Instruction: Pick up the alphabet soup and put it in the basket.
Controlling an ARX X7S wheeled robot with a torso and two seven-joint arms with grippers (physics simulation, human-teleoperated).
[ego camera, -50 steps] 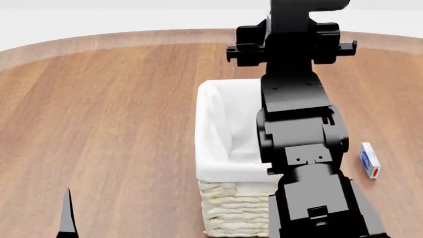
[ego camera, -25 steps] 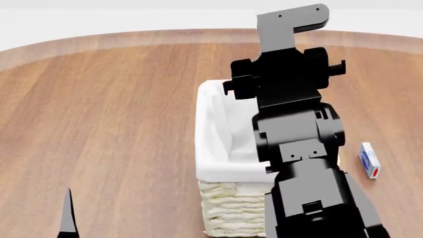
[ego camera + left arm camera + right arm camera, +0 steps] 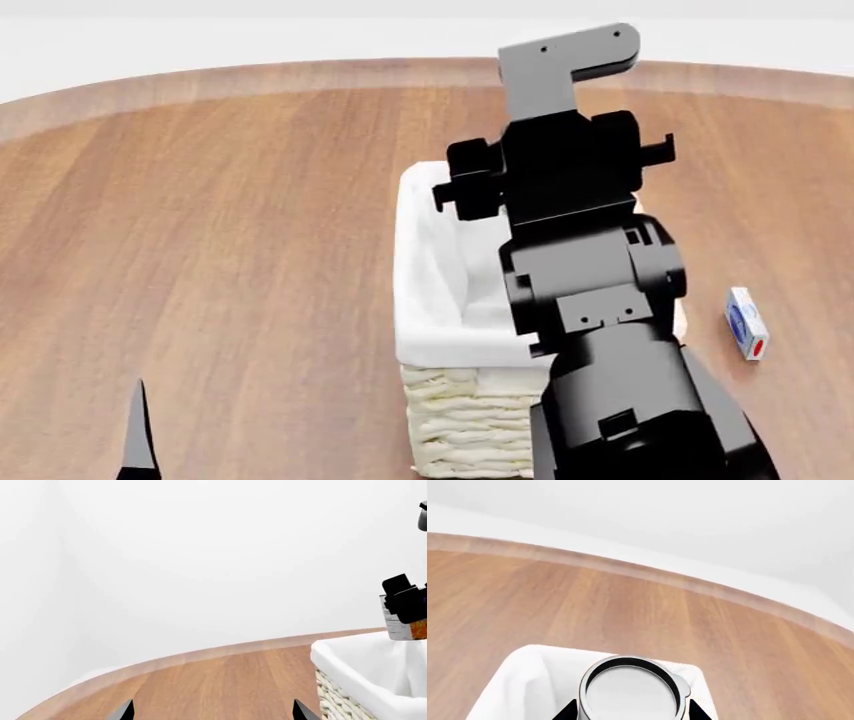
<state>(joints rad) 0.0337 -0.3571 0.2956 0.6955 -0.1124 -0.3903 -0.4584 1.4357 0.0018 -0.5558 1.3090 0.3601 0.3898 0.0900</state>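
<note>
The alphabet soup is a can with a silver lid, and my right gripper is shut on it with a dark fingertip on each side. In the left wrist view the can hangs just above the far rim of the basket. This basket is cream wicker with a white cloth lining. In the head view my right arm reaches over it and hides the can. My left gripper is open above bare wood, well left of the basket.
A small white, blue and red box lies on the wooden table to the right of the basket. The table's rounded far edge runs behind the basket. One left fingertip shows at the lower left.
My right arm has drawn back toward me and slightly left, bringing its wrist from beyond the basket's far end to over the basket's opening. The left gripper has not moved.
</note>
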